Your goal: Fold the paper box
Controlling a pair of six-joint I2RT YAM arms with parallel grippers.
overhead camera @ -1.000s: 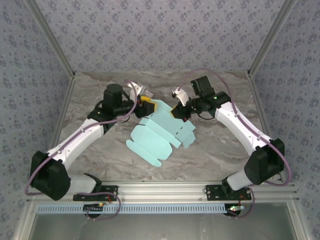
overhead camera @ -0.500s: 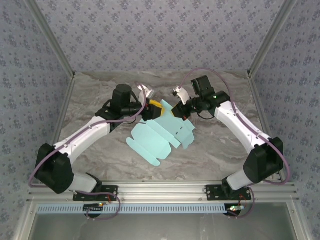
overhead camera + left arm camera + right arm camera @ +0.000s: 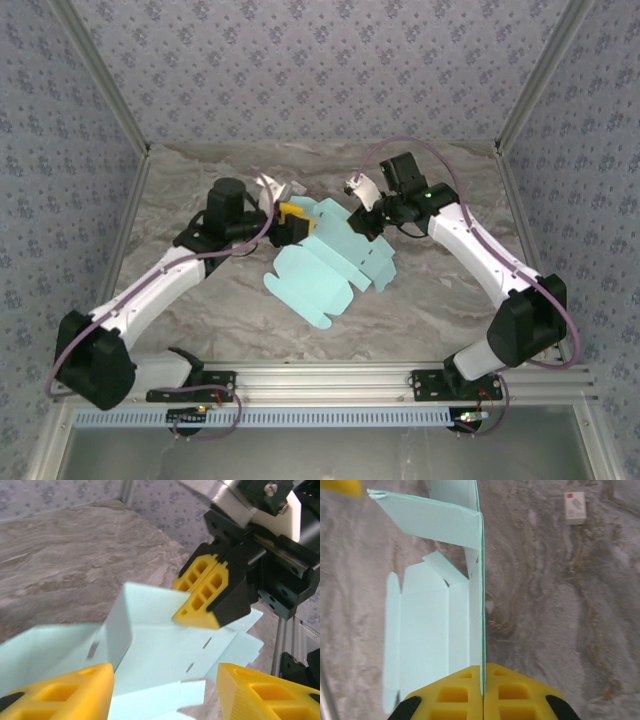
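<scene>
Paper box (image 3: 330, 265) lying partly folded on desk (image 3: 450, 300), being clamped at its far edge by right pincer (image 3: 483, 670); left pincer (image 3: 165, 672) standing apart at its far-left corner.

There is one paper box (image 3: 325, 265), a single pale blue die-cut sheet, at the middle of one marbled counter (image 3: 440, 310). Three short slits (image 3: 207, 642) in it can be counted from the left wrist. Two arms reach in, the left arm (image 3: 160, 285) from 8 o'clock and the right arm (image 3: 480, 250) from 4 o'clock. That gives two grippers, the left gripper (image 3: 297, 225) and the right gripper (image 3: 355, 222), each with two yellow fingers (image 3: 55, 690), four altogether. One small white tag (image 3: 575, 507) lies at 1 o'clock in the right wrist view.
</scene>
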